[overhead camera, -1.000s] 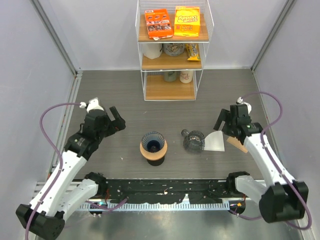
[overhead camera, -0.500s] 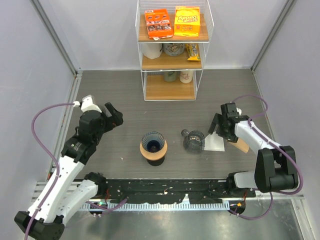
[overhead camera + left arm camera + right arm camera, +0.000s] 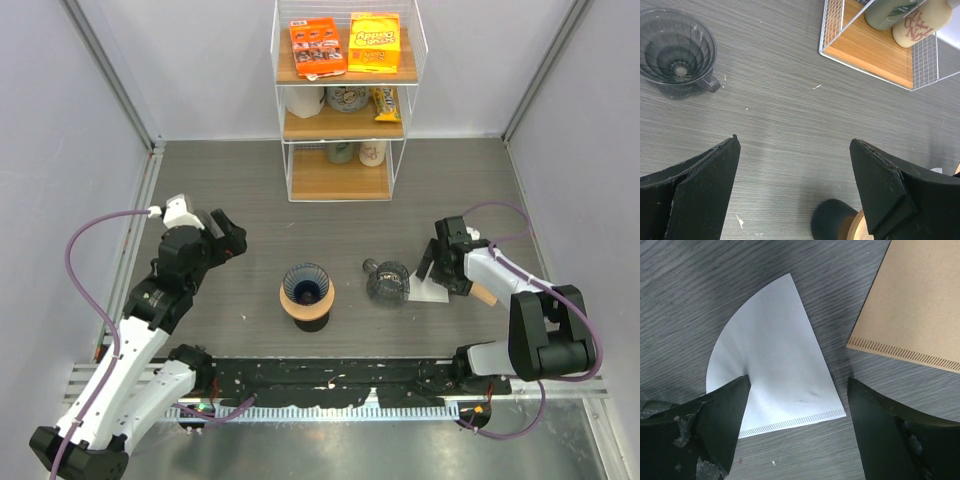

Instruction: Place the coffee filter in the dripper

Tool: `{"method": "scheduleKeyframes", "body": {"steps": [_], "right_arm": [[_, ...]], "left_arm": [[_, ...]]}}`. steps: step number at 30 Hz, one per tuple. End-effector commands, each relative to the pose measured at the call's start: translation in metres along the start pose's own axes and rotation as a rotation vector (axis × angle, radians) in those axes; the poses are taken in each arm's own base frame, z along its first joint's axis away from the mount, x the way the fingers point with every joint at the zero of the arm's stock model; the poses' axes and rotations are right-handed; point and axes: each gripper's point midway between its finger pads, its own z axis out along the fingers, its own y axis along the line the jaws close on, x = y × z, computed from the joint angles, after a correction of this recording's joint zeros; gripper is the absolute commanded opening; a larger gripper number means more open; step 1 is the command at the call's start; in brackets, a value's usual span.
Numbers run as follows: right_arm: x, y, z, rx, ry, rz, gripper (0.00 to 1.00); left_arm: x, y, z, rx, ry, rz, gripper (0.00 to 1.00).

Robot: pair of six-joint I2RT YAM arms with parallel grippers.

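A white fan-shaped coffee filter (image 3: 772, 360) lies flat on the table (image 3: 250, 190), also visible in the top view as the white filter (image 3: 431, 291). My right gripper (image 3: 797, 385) is open and low over it. The left fingertip (image 3: 735, 400) sits on the filter's left edge, and the right one stands just past its right corner. A clear glass dripper (image 3: 388, 283) rests beside the filter, and a dark dripper with a wooden collar (image 3: 307, 291) stands mid-table. My left gripper (image 3: 228, 232) hovers open and empty left of the dark dripper (image 3: 837, 222).
A brown paper filter (image 3: 915, 305) lies right of the white one, its edge (image 3: 484, 294) peeking out under my right arm. A wire shelf (image 3: 340, 120) with snack boxes, cups and bottles stands at the back. Another glass dripper (image 3: 677, 52) shows far left in the left wrist view.
My right gripper has swung in and down onto the white filter, and its jaws have narrowed slightly. The left arm has shifted a little.
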Motion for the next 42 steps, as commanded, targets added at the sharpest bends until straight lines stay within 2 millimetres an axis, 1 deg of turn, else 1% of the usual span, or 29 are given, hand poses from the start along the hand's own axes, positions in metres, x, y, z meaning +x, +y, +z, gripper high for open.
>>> {"method": "scheduleKeyframes", "body": {"steps": [1, 3, 6, 8, 9, 10, 11, 12, 14, 17, 20, 21, 22, 23, 24, 27, 28, 29, 32, 34, 37, 38, 39, 40, 41, 42], "right_arm": [[0.002, 0.009, 0.008, -0.038, 0.007, 0.027, 0.84], [0.003, 0.007, 0.010, -0.023, 0.012, 0.025, 0.84], [0.007, 0.008, 0.013, -0.031, 0.026, 0.025, 0.79], [0.009, 0.010, 0.015, -0.038, 0.029, 0.031, 0.72], [0.010, 0.009, 0.016, -0.033, 0.030, 0.037, 0.71], [0.011, 0.008, 0.016, -0.031, 0.034, 0.036, 0.66], [0.010, 0.008, 0.016, -0.030, 0.032, 0.041, 0.63], [0.011, 0.007, 0.017, -0.025, 0.035, 0.038, 0.57], [0.012, 0.007, 0.019, -0.024, 0.038, 0.044, 0.52], [0.012, 0.009, 0.018, -0.031, 0.037, 0.042, 0.48], [0.009, 0.011, 0.014, -0.046, 0.031, 0.041, 0.40], [0.005, 0.014, 0.011, -0.058, 0.017, 0.042, 0.38], [0.003, 0.016, 0.009, -0.071, 0.012, 0.036, 0.32], [-0.002, 0.019, 0.004, -0.093, -0.011, 0.033, 0.30], [-0.006, 0.022, 0.001, -0.113, -0.031, 0.033, 0.26], [-0.022, 0.030, -0.018, -0.187, -0.119, 0.031, 0.17], [-0.026, 0.032, -0.022, -0.201, -0.144, 0.037, 0.13], [-0.031, 0.033, -0.031, -0.224, -0.177, 0.039, 0.06], [-0.038, 0.035, -0.045, -0.257, -0.230, 0.045, 0.05], [-0.046, 0.036, -0.060, -0.288, -0.282, 0.049, 0.05], [-0.050, 0.034, -0.075, -0.304, -0.316, 0.039, 0.06], [-0.053, 0.033, -0.085, -0.310, -0.331, 0.037, 0.05], [-0.054, 0.032, -0.090, -0.311, -0.343, 0.031, 0.05], [-0.059, 0.032, -0.103, -0.326, -0.368, 0.032, 0.05], [-0.061, 0.033, -0.110, -0.343, -0.382, 0.020, 0.05], [-0.065, 0.035, -0.124, -0.376, -0.421, 0.015, 0.05]], "left_arm": [[-0.013, -0.005, 0.002, 0.016, -0.049, -0.005, 1.00], [-0.013, -0.004, 0.002, 0.009, -0.048, -0.002, 1.00], [-0.013, -0.004, 0.002, 0.010, -0.049, -0.002, 1.00], [-0.013, -0.004, 0.002, 0.007, -0.051, -0.003, 1.00], [-0.013, -0.004, 0.002, 0.007, -0.051, -0.003, 0.99], [-0.014, -0.004, 0.002, 0.009, -0.053, -0.002, 1.00], [-0.014, -0.004, 0.002, 0.010, -0.052, -0.002, 1.00], [-0.014, -0.004, 0.003, 0.006, -0.053, 0.002, 1.00], [-0.014, -0.002, 0.003, -0.004, -0.056, 0.002, 1.00], [-0.013, -0.002, 0.004, -0.007, -0.049, 0.006, 1.00], [-0.013, -0.003, 0.004, 0.001, -0.047, 0.007, 1.00], [-0.013, -0.004, 0.004, 0.003, -0.047, 0.007, 0.99], [-0.013, -0.004, 0.004, 0.005, -0.047, 0.008, 1.00], [-0.013, -0.005, 0.004, 0.009, -0.046, 0.008, 1.00], [-0.013, -0.005, 0.004, 0.011, -0.046, 0.009, 1.00], [-0.013, -0.006, 0.003, 0.016, -0.045, 0.010, 1.00], [-0.013, -0.006, 0.002, 0.017, -0.046, 0.010, 1.00], [-0.013, -0.006, 0.002, 0.019, -0.046, 0.008, 1.00], [-0.013, -0.007, 0.001, 0.027, -0.047, 0.008, 1.00], [-0.014, -0.007, 0.001, 0.027, -0.048, 0.008, 0.99], [-0.014, -0.006, -0.002, 0.029, -0.052, 0.006, 1.00], [-0.015, -0.007, -0.003, 0.034, -0.054, 0.007, 1.00], [-0.015, -0.008, -0.004, 0.044, -0.056, 0.005, 1.00], [-0.015, -0.010, -0.006, 0.060, -0.058, 0.007, 1.00], [-0.016, -0.014, -0.008, 0.084, -0.059, 0.013, 1.00], [-0.016, -0.020, -0.011, 0.120, -0.059, 0.018, 1.00]]}}
